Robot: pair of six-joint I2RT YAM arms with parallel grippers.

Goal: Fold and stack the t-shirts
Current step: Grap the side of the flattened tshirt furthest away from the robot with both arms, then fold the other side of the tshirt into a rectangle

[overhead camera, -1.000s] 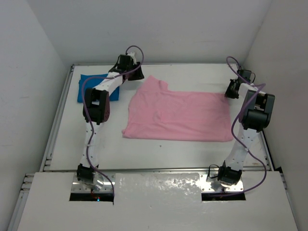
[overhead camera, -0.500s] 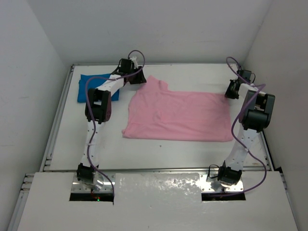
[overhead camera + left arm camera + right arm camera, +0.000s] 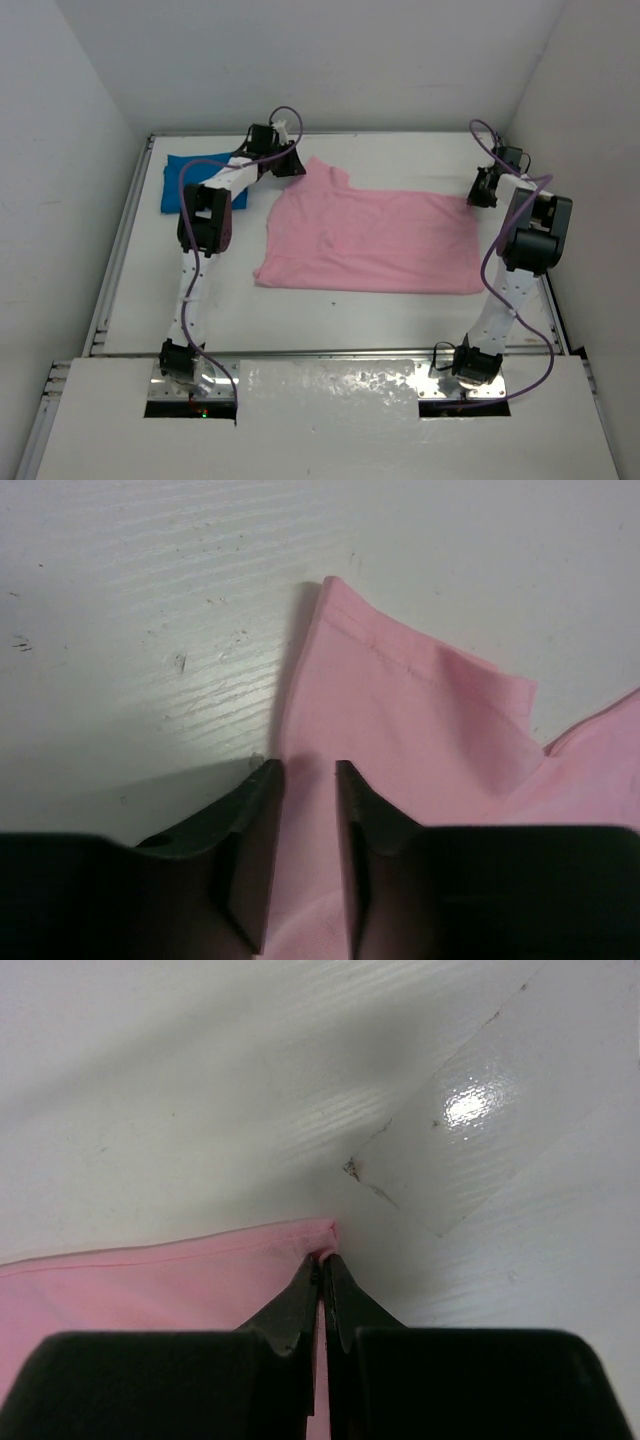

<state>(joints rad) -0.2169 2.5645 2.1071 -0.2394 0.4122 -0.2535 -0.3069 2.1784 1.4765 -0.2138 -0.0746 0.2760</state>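
Note:
The light pink t-shirt [image 3: 370, 240] lies spread flat in the middle of the table, one sleeve pointing to the far left. My left gripper [image 3: 291, 166] sits at that sleeve. In the left wrist view its jaws [image 3: 308, 770] stand a little apart, with the pink sleeve's edge [image 3: 400, 710] between them. My right gripper [image 3: 479, 190] is at the shirt's far right corner. Its fingers [image 3: 322, 1258] are shut on the pink corner [image 3: 150, 1280]. The blue t-shirt [image 3: 195, 180] lies folded at the far left, partly hidden behind my left arm.
White walls close the table at the back and on both sides. A raised metal rail [image 3: 115, 250] runs along the left edge. A glossy patch of tape [image 3: 480, 1130] lies on the table just beyond the right gripper.
My left gripper has moved a little right onto the pink sleeve and its jaws have narrowed. The right arm and the shirts have not moved.

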